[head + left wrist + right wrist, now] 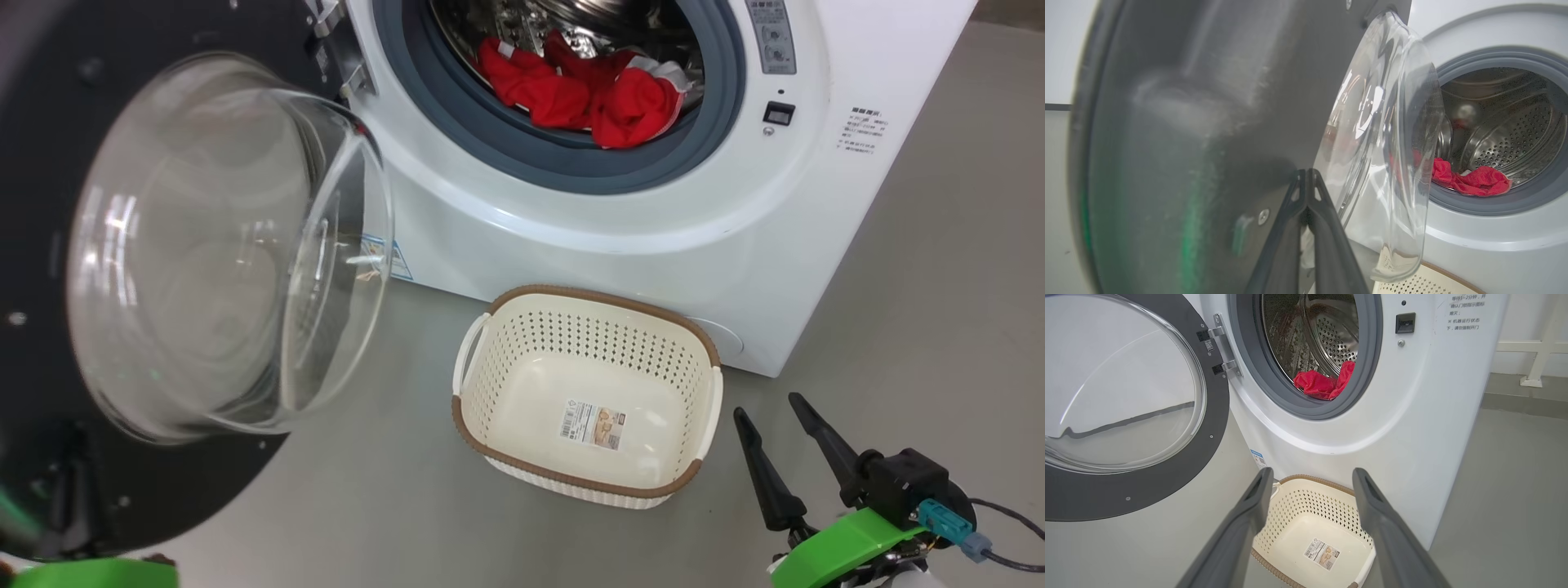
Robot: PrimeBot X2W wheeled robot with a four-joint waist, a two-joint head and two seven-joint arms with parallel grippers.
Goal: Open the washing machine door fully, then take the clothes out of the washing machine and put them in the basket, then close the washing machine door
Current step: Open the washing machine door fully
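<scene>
At your left the washing machine door (220, 245) hangs swung wide, with the left gripper (1306, 175) close at its dark inner face, fingers pinched together on nothing, so I judge the opening step about done. Further right the clothes (584, 94) lie bunched low in the washing machine (620, 237), the basket (490, 445) sits empty just before it, and the right gripper (766, 405) hovers beside the basket, fingers spread wide and empty; your next move calls for a reach past the grey gasket (571, 167) into that red heap. The floor (939, 286) is smooth grey, and a white rail (1523, 346) runs along the pale wall behind.
</scene>
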